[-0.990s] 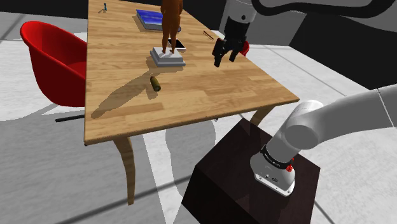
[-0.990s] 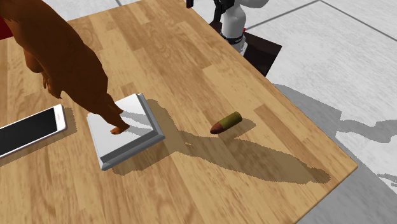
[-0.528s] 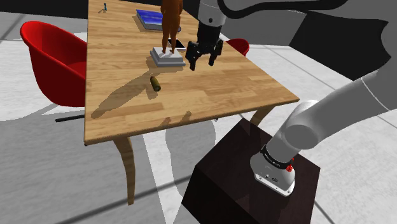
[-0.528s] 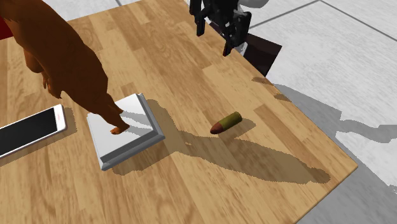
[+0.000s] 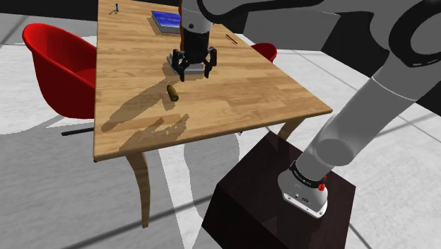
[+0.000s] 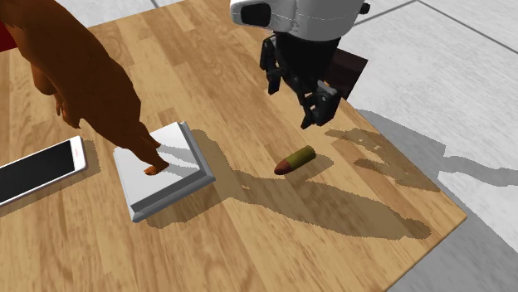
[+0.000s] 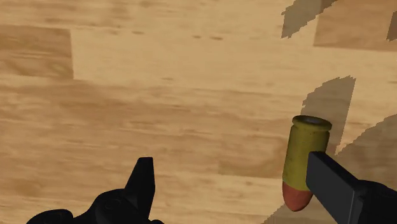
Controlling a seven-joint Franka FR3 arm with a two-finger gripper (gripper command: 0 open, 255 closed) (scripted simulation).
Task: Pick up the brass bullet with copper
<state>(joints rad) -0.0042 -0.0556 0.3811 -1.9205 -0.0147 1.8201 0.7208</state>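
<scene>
Hovering above the bullet (image 6: pixel 295 160) with jaws apart. It lies flat on the tabletop (image 6: pixel 207 66) by the stand (image 6: pixel 347 70), off-centre under one jaw, so dropping now might knock it rolling.

The bullet (image 6: pixel 295 160) has an olive-brass case and a reddish copper tip. It lies on its side on the wooden table (image 6: pixel 249 240).

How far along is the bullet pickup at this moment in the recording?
Done: the approach. The open end effector hovers above the table, close to the bullet. In hand: alignment. In the wrist view the bullet lies by one finger, not centred between the two. Left: centring, descending, closing and lifting. The bullet lies flat on the wood, untouched.
</scene>
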